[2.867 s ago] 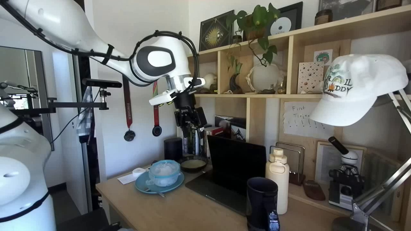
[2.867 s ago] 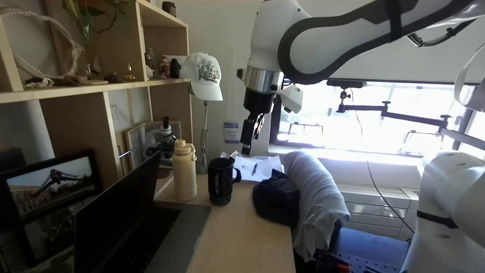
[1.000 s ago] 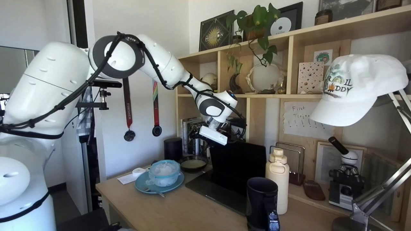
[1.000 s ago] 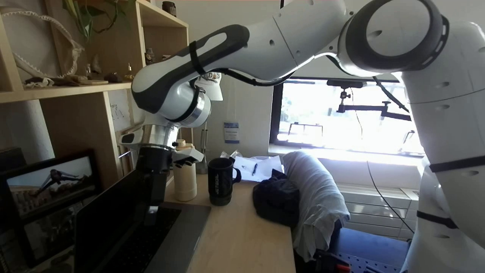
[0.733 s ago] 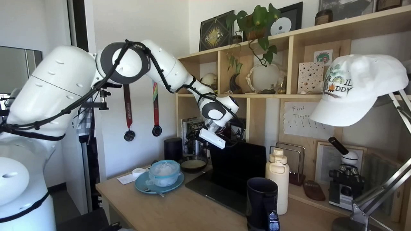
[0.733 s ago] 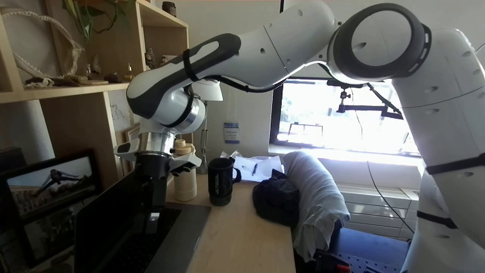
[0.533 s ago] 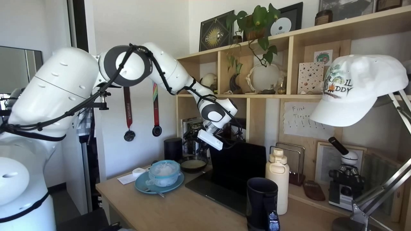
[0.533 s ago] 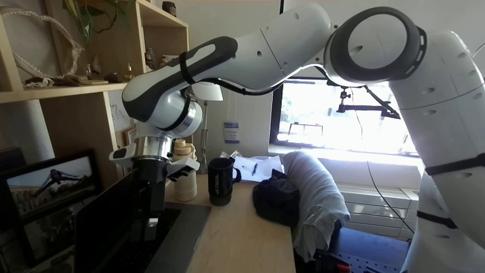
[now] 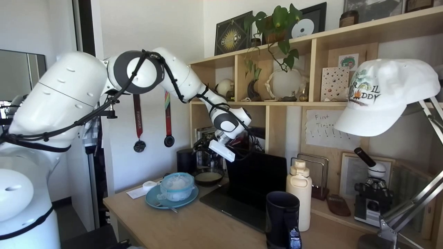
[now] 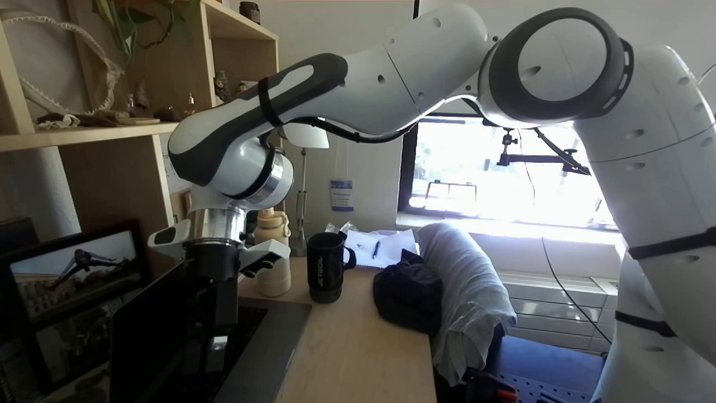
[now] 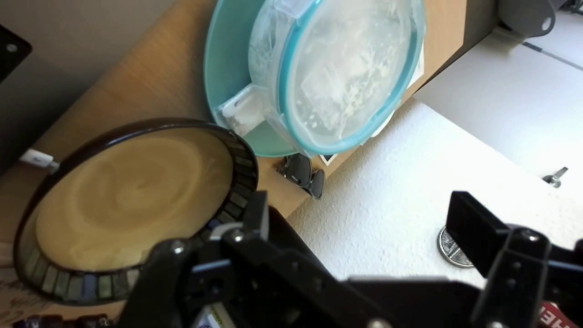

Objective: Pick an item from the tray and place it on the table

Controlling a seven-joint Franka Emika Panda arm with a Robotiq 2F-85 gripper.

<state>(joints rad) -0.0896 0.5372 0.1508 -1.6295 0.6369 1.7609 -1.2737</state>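
The pale blue bowl point(image 9: 177, 190) has a brighter blue rim and a cloudy white top. It stands on the flat teal-blue tray point(image 9: 151, 202) at the far end of the wooden table point(image 9: 193, 228). In the wrist view the bowl point(image 11: 350, 73) and tray point(image 11: 225, 64) are at the top, beyond the fingertips. My gripper point(image 11: 366, 223) is open, with nothing between its fingers. In an exterior view the gripper point(image 9: 200, 146) is above and to the right of the bowl, apart from it. In an exterior view it point(image 10: 204, 352) is near the laptop; bowl and tray are out of view there.
A dark bowl with a tiled rim point(image 11: 136, 191) is beside the tray, near the left finger. An open laptop point(image 9: 249, 186), black mug point(image 9: 282, 218) and cream bottle point(image 9: 299, 197) stand on the table. A black speaker point(image 9: 186, 160) and wooden shelves point(image 9: 266, 102) are behind.
The arm has reached down and over the laptop side since 2.9 s ago. In the last second the gripper has drifted left in both exterior views. Bowl and tray have not moved.
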